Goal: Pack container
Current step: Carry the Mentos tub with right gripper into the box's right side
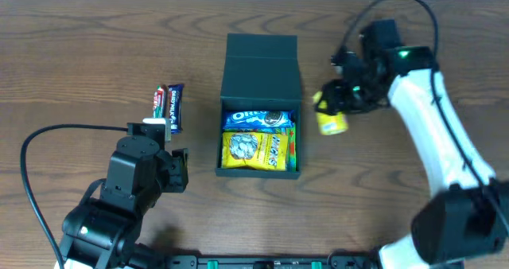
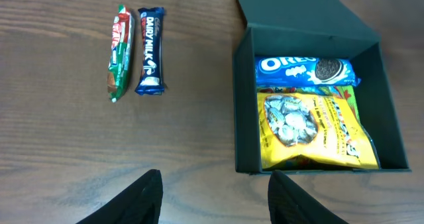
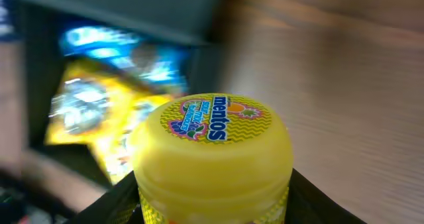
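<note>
The dark teal box (image 1: 262,70) stands open at the table's middle, its lid flap folded back. It also shows in the left wrist view (image 2: 244,105). Inside lie a blue Oreo packet (image 1: 258,119) and a yellow snack bag (image 1: 256,151). My right gripper (image 1: 332,110) is shut on a yellow Mentos tub (image 1: 332,122), held just right of the box; in the right wrist view the tub (image 3: 213,151) fills the jaws. My left gripper (image 2: 213,201) is open and empty, left of the box's front corner. A Dairy Milk bar (image 2: 150,50) and a red-green bar (image 2: 118,52) lie on the table.
The two bars (image 1: 169,106) lie side by side left of the box, just beyond the left arm. Black cables loop at the left and the back right of the wooden table (image 1: 79,46).
</note>
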